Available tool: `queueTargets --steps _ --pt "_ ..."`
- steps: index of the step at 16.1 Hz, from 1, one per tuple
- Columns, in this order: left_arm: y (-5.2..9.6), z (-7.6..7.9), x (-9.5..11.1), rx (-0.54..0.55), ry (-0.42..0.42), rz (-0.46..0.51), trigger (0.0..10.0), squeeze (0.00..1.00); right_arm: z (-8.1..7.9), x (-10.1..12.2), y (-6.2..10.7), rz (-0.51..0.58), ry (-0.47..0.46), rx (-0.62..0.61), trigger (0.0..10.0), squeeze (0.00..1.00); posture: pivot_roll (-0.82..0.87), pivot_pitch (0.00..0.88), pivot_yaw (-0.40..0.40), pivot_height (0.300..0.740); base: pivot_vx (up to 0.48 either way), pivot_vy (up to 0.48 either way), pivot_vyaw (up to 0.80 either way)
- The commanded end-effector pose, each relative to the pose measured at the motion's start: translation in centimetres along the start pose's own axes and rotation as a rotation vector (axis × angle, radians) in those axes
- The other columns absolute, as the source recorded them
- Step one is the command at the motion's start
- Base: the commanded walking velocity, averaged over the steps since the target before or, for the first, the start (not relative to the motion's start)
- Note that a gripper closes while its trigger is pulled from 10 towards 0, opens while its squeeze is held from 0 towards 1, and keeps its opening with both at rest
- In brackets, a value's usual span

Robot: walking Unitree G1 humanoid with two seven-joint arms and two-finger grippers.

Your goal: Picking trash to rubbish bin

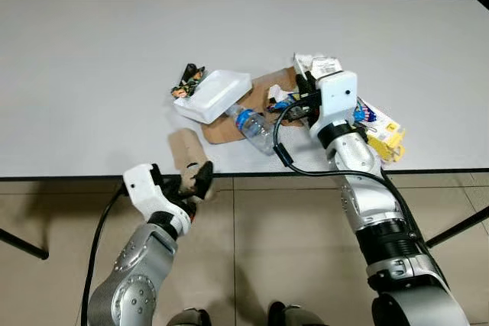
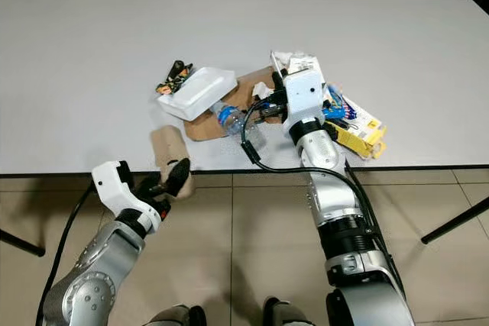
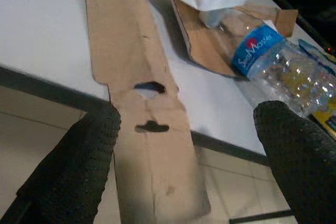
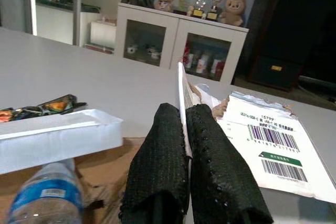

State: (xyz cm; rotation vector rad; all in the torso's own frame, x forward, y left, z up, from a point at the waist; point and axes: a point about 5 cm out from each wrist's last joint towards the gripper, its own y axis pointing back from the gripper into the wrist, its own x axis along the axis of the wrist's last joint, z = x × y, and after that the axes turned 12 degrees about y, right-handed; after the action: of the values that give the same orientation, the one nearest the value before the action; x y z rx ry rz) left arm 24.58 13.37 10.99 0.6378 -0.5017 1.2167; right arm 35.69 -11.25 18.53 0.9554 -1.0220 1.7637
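A flat brown cardboard strip [image 3: 142, 124] with two cut-out slots lies over the near edge of the grey desk [image 1: 92, 74], one end jutting out past it. The left tool [image 1: 195, 181] sits at that overhanging end, its black fingers [image 3: 79, 171] spread to either side of the strip. Behind it the trash is heaped: a white foam tray [image 1: 214, 95], a crushed plastic bottle [image 1: 252, 127] with a blue label, more brown cardboard [image 1: 267, 93], a dark wrapper [image 1: 187, 80] and yellow packaging [image 1: 386, 139]. The right tool [image 4: 186, 145] is over the pile, pressed together on a thin white sheet [image 4: 182, 98], beside a barcode-labelled mailer [image 4: 268, 145].
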Motion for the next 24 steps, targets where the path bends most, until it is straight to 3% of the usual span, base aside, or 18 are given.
queueTargets --steps 1,8,17,24 --pt "0.2 0.4 -0.1 -0.023 0.007 -0.016 10.0 0.0 -0.2 0.2 -0.3 0.0 0.011 0.017 10.0 0.0 -0.02 0.175 -0.001 0.74 0.0 0.0 0.0" --pt "0.6 0.7 0.2 -0.027 -0.014 -0.024 10.0 0.0 -0.1 0.1 -0.4 -0.004 0.011 0.018 10.0 0.0 -0.01 0.176 -0.006 0.74 0.0 0.0 0.0" --pt "2.3 -0.7 0.3 0.022 -0.031 -0.055 10.0 0.0 -0.5 0.1 -0.8 -0.002 0.005 0.032 10.0 0.0 0.01 0.174 -0.015 0.74 0.0 0.0 0.0" --pt "1.4 -1.1 0.0 0.017 -0.025 -0.054 10.0 0.0 -0.6 0.0 -0.8 -0.001 0.001 0.034 10.0 0.0 0.0 0.176 -0.019 0.74 0.0 0.0 0.0"
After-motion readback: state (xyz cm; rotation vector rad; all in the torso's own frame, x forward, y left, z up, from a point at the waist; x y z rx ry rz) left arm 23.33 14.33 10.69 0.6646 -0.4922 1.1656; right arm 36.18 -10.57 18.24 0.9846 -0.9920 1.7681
